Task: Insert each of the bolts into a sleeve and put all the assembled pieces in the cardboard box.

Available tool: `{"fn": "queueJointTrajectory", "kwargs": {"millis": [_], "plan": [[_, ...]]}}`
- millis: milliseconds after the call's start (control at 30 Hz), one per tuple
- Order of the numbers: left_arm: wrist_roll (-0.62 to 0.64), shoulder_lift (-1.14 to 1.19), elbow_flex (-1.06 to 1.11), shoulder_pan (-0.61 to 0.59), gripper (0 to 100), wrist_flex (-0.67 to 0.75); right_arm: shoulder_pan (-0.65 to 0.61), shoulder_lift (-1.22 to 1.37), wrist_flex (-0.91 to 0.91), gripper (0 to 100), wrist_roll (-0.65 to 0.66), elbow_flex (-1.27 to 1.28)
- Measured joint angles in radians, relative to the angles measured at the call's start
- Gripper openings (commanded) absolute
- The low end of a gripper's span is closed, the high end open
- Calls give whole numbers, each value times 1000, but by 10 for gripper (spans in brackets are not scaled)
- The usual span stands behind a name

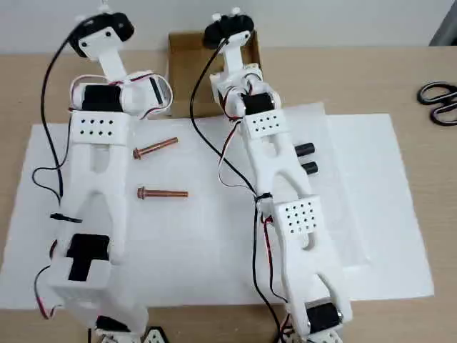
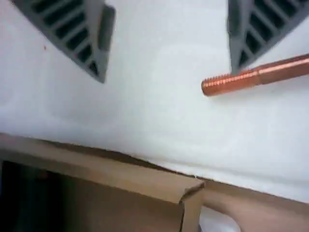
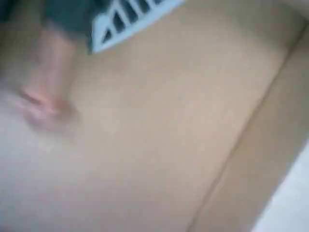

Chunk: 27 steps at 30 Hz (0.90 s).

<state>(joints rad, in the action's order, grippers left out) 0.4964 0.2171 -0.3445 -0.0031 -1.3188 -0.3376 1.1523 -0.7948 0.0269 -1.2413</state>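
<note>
Two copper bolts lie on the white paper, one [image 1: 155, 148] slanted and one [image 1: 163, 193] nearer the front. Two black sleeves [image 1: 305, 148] [image 1: 309, 168] lie beside the right arm. The cardboard box [image 1: 184, 71] stands at the back. My left gripper [image 2: 169, 75] hangs open over the paper near the box edge [image 2: 145, 176], and the threaded end of a bolt [image 2: 231, 82] lies by one finger [image 2: 246, 43]. My right gripper [image 1: 232, 75] is over the box. Beside its finger [image 3: 130, 17] it holds a dark sleeve [image 3: 63, 14] with a copper bolt [image 3: 46, 82] hanging toward the box floor.
Scissors [image 1: 439, 100] lie on the wooden table at the far right, off the paper. The white paper [image 1: 371, 214] covers the middle of the table. Black cables trail along both arms.
</note>
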Motion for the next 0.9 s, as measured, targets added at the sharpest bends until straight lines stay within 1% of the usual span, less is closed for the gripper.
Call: {"fn": "queueJointTrajectory", "kwargs": {"millis": [167,300,367,500,600,733,833,900], "plan": [[0,0,0,26,158,-28,0,0,0,212,0,0],[0,0,-17,26,158,-28,2,0,-49,212,0,-14],[0,0,-49,26,158,-34,8,0,-109,212,0,-60],[0,0,-121,26,158,-37,23,0,-284,212,0,-241],[0,0,-157,26,124,-37,21,-2,-422,212,0,-362],[0,0,-189,26,51,-37,21,0,-562,212,0,-396],[0,0,-233,26,39,-41,41,-20,-657,212,0,-396],[0,0,-287,26,39,-72,43,-68,-724,212,0,-396]]}}
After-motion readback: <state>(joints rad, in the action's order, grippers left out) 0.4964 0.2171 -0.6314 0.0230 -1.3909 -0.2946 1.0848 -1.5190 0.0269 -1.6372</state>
